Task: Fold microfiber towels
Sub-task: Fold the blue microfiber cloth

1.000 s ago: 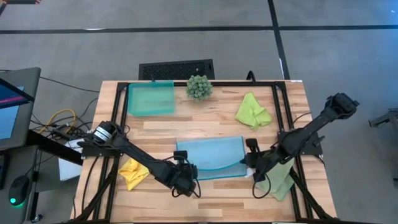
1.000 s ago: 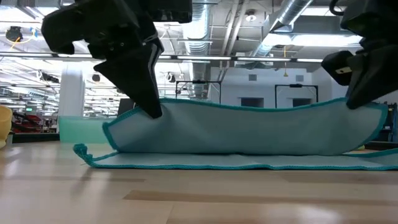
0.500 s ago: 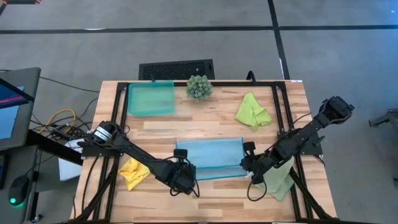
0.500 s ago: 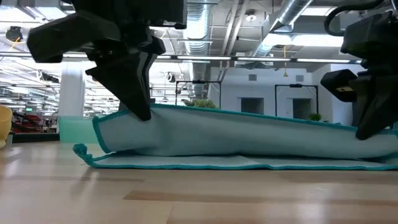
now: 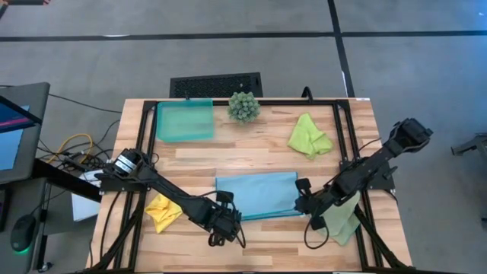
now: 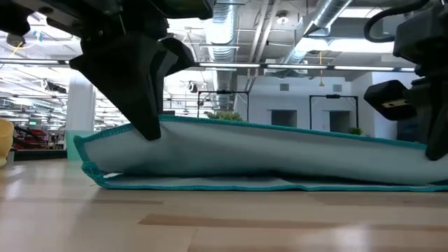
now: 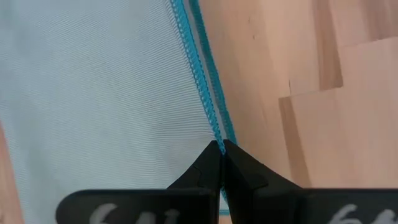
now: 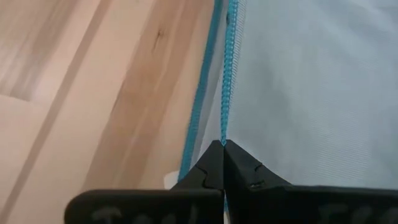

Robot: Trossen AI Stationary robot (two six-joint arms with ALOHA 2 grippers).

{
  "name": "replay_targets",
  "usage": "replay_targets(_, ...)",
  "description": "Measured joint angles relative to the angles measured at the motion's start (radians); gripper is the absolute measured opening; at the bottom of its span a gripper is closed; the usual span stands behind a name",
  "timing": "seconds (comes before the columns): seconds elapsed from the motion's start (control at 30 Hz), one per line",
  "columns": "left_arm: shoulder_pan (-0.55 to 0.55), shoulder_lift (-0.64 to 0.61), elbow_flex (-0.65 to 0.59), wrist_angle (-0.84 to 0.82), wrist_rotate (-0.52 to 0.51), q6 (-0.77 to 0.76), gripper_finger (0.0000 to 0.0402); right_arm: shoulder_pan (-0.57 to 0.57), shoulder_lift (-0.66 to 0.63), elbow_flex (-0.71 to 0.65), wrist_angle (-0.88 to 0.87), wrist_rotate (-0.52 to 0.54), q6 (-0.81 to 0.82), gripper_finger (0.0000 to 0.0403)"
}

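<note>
Teal tray at table's far left corner; contents not discernible. Towels: four.

- Light blue towel: near-edge centre, doubled over.
- Left gripper, right gripper: each clenched on its hem.
- Lime towel: far right.
- Yellow towel: near left.
- Sage towel: near right corner.

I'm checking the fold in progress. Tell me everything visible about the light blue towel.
The light blue towel is a soft, finely woven cloth with a darker teal stitched hem. It lies near the front middle of the wooden table, folded over on itself, the upper layer held just above the lower one. The left pincer is shut on its front left corner and the right pincer on its front right corner. The yellow, lime and sage towels lie apart from it.
</note>
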Motion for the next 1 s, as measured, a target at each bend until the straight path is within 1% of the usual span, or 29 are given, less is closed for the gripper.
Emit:
replay_targets(0.13,0.001,0.0,0.0,-0.022,-0.021,0.033,0.0,-0.002,0.03,0.0,0.008,0.012,-0.054,0.002)
replay_targets(0.17,0.001,0.0,0.0,-0.042,-0.042,0.039,0.0,-0.003,0.033,0.003,0.006,0.041,-0.063,0.002)
replay_targets(0.23,0.001,0.001,0.011,-0.105,-0.095,0.043,0.0,-0.009,0.026,0.022,-0.036,0.13,-0.073,0.0015)
replay_targets(0.3,0.004,0.001,0.03,-0.19,-0.166,0.044,0.0,-0.022,0.006,0.056,-0.105,0.251,-0.074,0.0009)
replay_targets(0.37,0.017,0.001,0.041,-0.291,-0.291,0.041,0.0,-0.046,-0.017,0.09,-0.18,0.394,-0.08,0.0005)
replay_targets(0.43,0.04,0.001,0.042,-0.378,-0.447,0.035,0.0,-0.091,-0.035,0.114,-0.222,0.544,-0.122,0.0005)
replay_targets(0.5,0.078,0.001,0.042,-0.442,-0.609,0.068,0.0,-0.15,-0.044,0.117,-0.213,0.709,-0.191,0.0008)
replay_targets(0.57,0.125,0.001,0.042,-0.472,-0.777,0.098,0.0,-0.216,-0.045,0.12,-0.162,0.888,-0.265,0.0008)
replay_targets(0.63,0.178,0.001,0.042,-0.475,-0.919,0.092,0.0,-0.285,-0.046,0.12,-0.131,1.005,-0.352,0.0006)
replay_targets(0.67,0.205,0.001,0.042,-0.472,-0.964,0.074,0.0,-0.319,-0.046,0.12,-0.116,1.029,-0.382,0.0005)
replay_targets(0.7,0.231,0.001,0.042,-0.473,-0.985,0.061,0.0,-0.35,-0.046,0.12,-0.107,1.03,-0.401,0.0005)
replay_targets(0.77,0.276,0.001,0.039,-0.467,-0.967,0.052,0.0,-0.399,-0.046,0.118,-0.106,0.981,-0.42,0.0005)
replay_targets(0.87,0.315,0.0,0.01,-0.414,-0.829,0.07,0.0,-0.43,-0.046,0.093,-0.102,0.834,-0.413,0.0009)
replay_targets(0.93,0.312,0.0,-0.007,-0.39,-0.751,0.072,0.0,-0.427,-0.046,0.072,-0.104,0.732,-0.385,0.001)
replay_targets(1.0,0.291,0.0,-0.024,-0.356,-0.698,0.076,0.0,-0.403,-0.046,0.056,-0.11,0.636,-0.35,0.0009)
